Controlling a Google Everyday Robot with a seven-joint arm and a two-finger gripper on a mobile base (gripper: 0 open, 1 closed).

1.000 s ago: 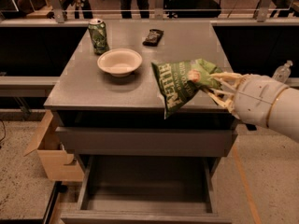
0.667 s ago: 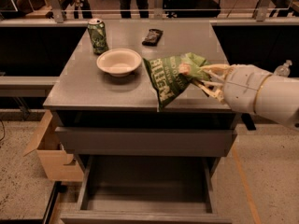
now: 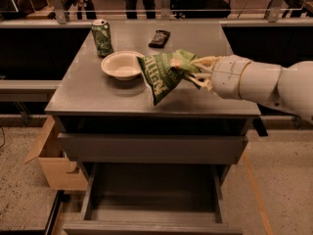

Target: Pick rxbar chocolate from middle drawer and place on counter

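Note:
My gripper (image 3: 190, 70) reaches in from the right over the grey counter (image 3: 88, 94) and is shut on a green crinkled snack bag (image 3: 161, 75). The bag hangs tilted just above the counter's middle, its left corner close to a white bowl (image 3: 122, 65). A small dark flat wrapped bar (image 3: 159, 37) lies at the back of the counter, apart from the gripper; I cannot read its label. Below, a drawer (image 3: 151, 195) of the cabinet stands pulled out, and its inside looks empty.
A green drink can (image 3: 101, 37) stands at the counter's back left, next to the bowl. A cardboard box (image 3: 54, 160) sits on the floor left of the cabinet. Darker counters flank the cabinet on both sides, and a railing runs behind.
My gripper has carried the green bag leftward and further over the counter, closer to the bowl. The bowl, the can and the dark bar have not moved.

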